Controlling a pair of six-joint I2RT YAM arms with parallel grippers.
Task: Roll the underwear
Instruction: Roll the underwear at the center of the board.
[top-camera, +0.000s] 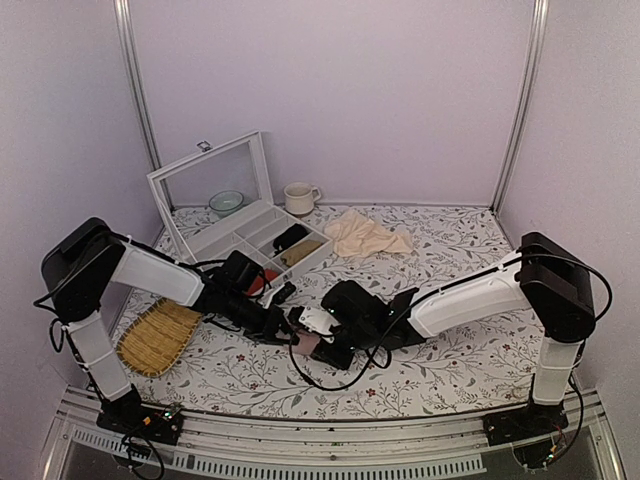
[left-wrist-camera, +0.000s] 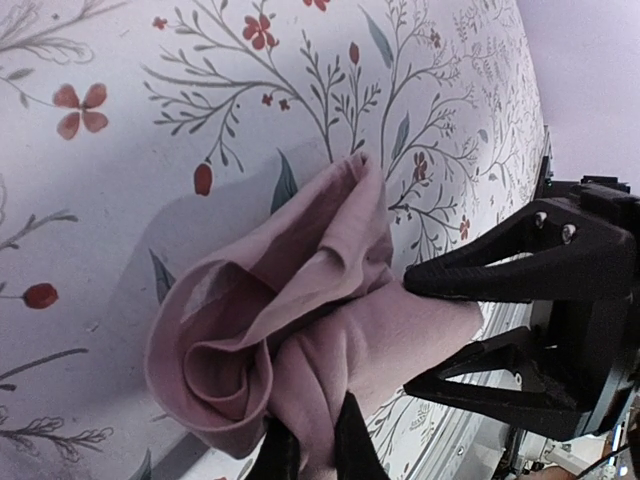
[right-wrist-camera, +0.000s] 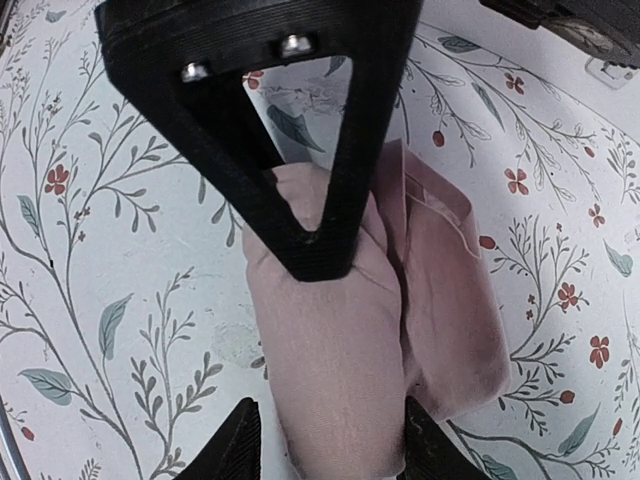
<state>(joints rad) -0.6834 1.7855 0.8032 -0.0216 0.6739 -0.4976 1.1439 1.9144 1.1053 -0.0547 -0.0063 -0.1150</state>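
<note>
The underwear (right-wrist-camera: 340, 340) lies rolled up on the bench (top-camera: 450, 365). The left pincer (left-wrist-camera: 312, 445) pinches it tight. The right pincer (right-wrist-camera: 335, 445) sits wide around it; I cannot tell if it squeezes.

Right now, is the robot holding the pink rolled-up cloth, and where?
Yes. The left gripper pinches the dusty-pink rolled fabric underwear near one end. The right gripper straddles the other end, open, not gripping.

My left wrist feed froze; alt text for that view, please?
Left gripper pinches the pink underwear, loosely rolled on the floral table. Right gripper, fingers open, straddles its other end.
</note>
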